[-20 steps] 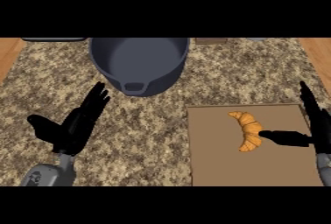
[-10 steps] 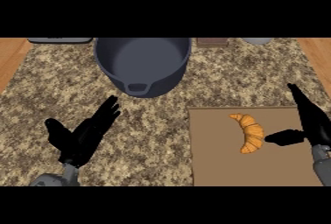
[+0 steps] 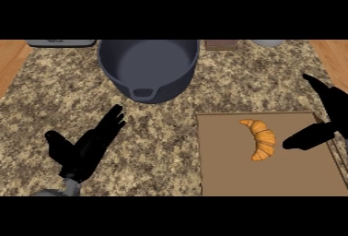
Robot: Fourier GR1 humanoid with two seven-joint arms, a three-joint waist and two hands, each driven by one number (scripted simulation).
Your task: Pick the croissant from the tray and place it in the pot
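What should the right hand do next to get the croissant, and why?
Probably ease the right hand left over the croissant and close on it: the hand is open beside it, its thumb just short of it, and the croissant lies untouched on the tray.

You have one view only, from the robot's head, looking steeply down onto the granite counter (image 3: 170,133). It faces away from the robot's body: the far side of the counter runs along the top, where the dark pot (image 3: 148,64) is cut by the frame's upper limit, and the near side lies at the bottom. The brown tray (image 3: 272,177) sits lower right, running out of frame below. Your left hand (image 3: 85,150) enters from the lower left, your right hand (image 3: 326,122) from the right edge. Wooden strips show at both upper corners.
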